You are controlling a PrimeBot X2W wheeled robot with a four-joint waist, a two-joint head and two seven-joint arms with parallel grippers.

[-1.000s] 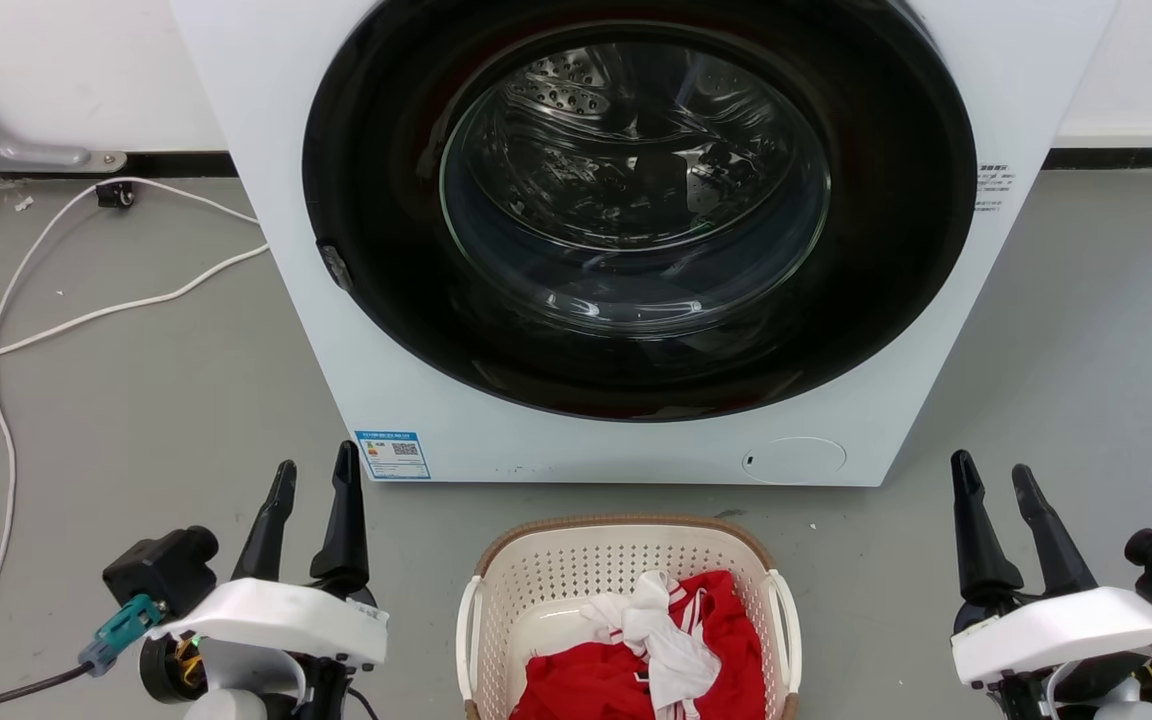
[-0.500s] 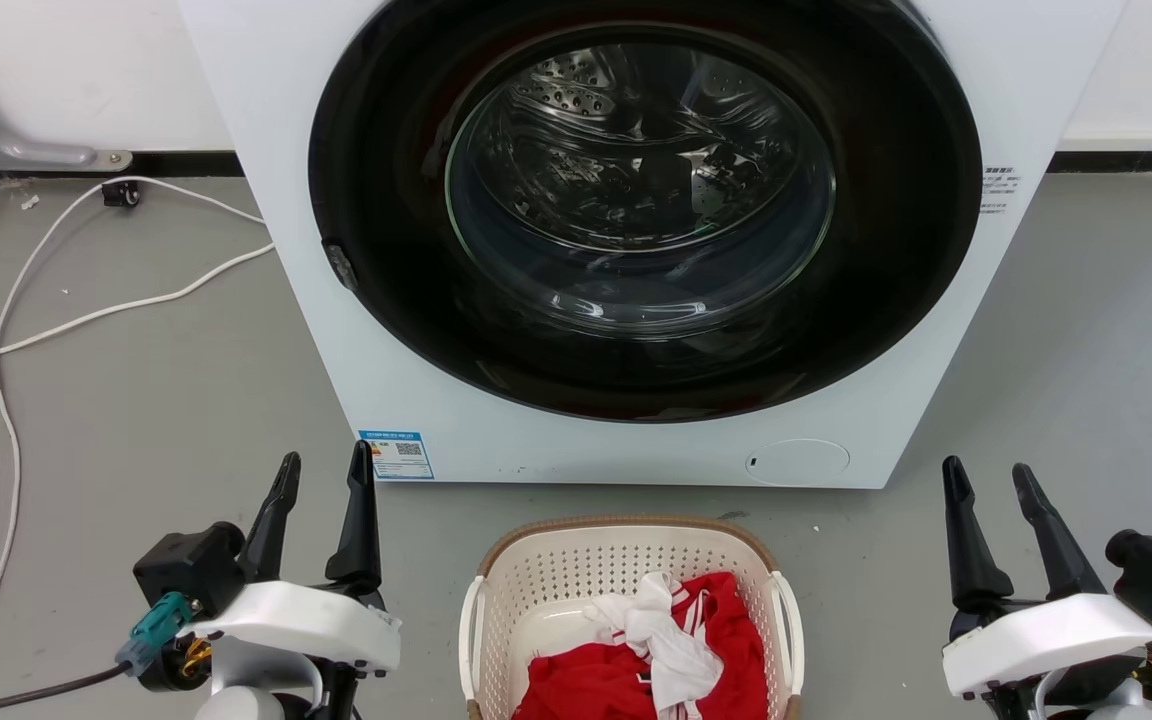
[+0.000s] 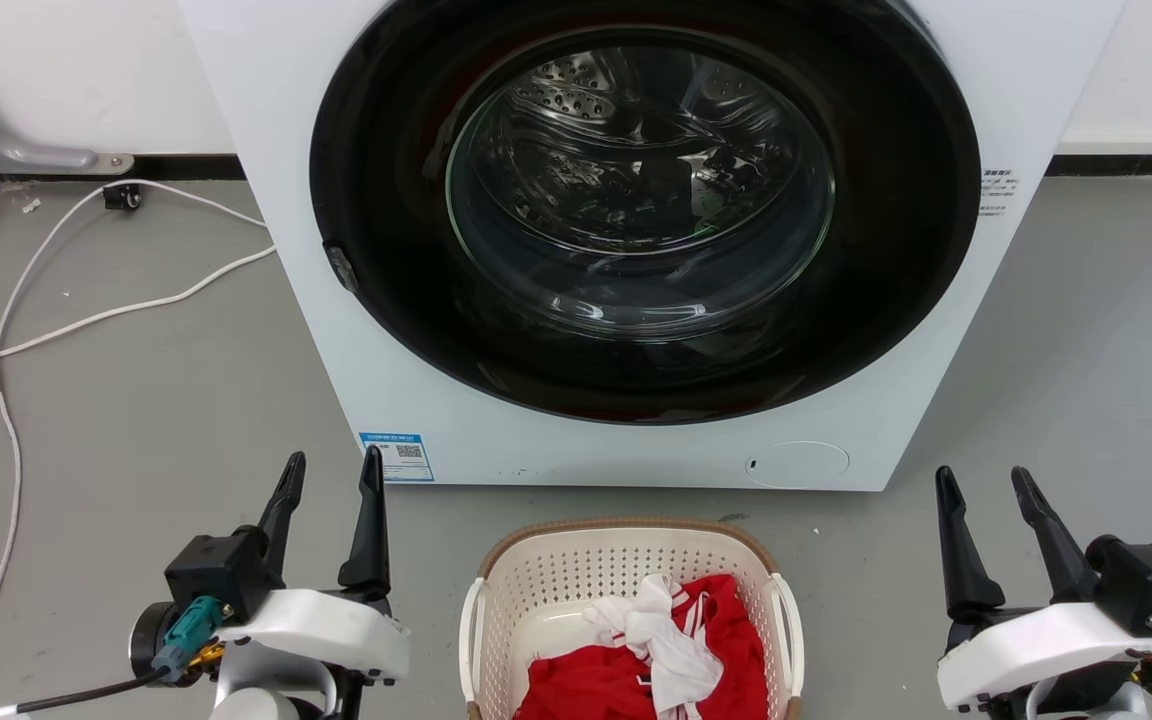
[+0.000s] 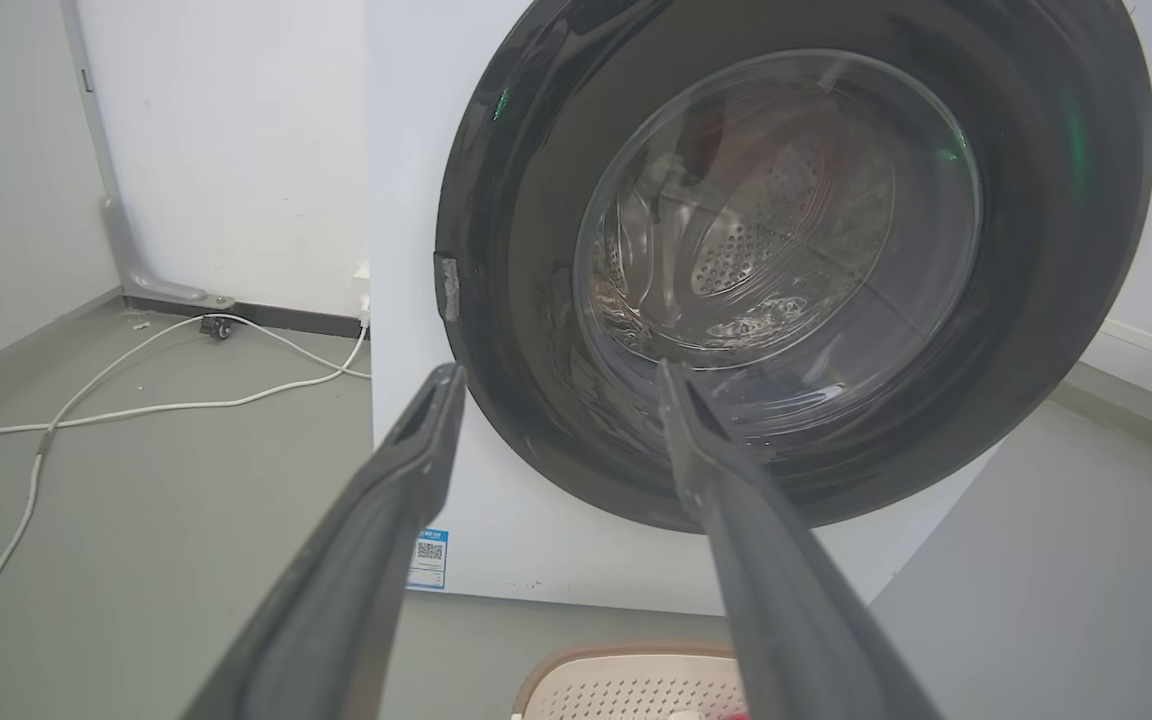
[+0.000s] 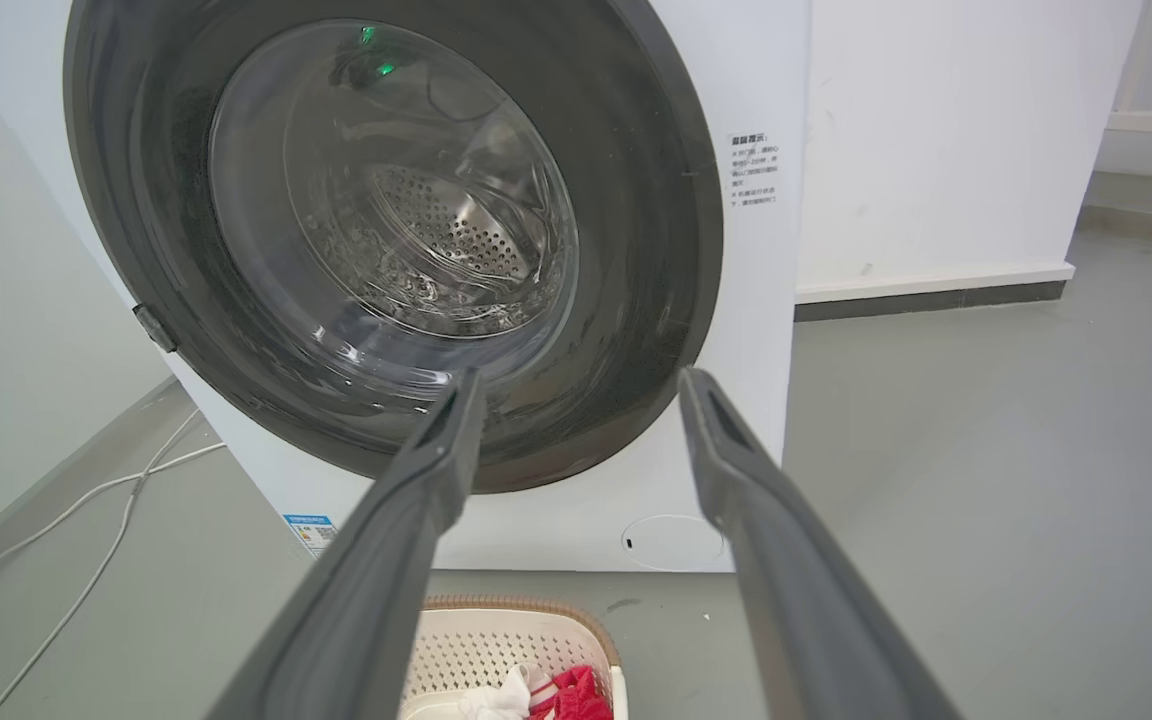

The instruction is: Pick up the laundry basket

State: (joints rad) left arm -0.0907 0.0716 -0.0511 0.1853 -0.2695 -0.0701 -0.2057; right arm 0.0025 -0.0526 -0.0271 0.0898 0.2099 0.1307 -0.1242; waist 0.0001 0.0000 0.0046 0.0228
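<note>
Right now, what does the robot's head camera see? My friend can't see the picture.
A cream laundry basket holding red and white clothes sits on the grey floor before a white washing machine with a round glass door. The robot's left gripper and right gripper, both open, point up on either side of the basket, not touching it.

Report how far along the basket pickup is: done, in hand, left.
Done: nothing yet; the laundry basket sits on the floor before the washing machine, clothes inside. In hand: the left gripper and right gripper are open on either side of it, apart from its white side handles. Left: close in on the handles, grip, lift.
</note>
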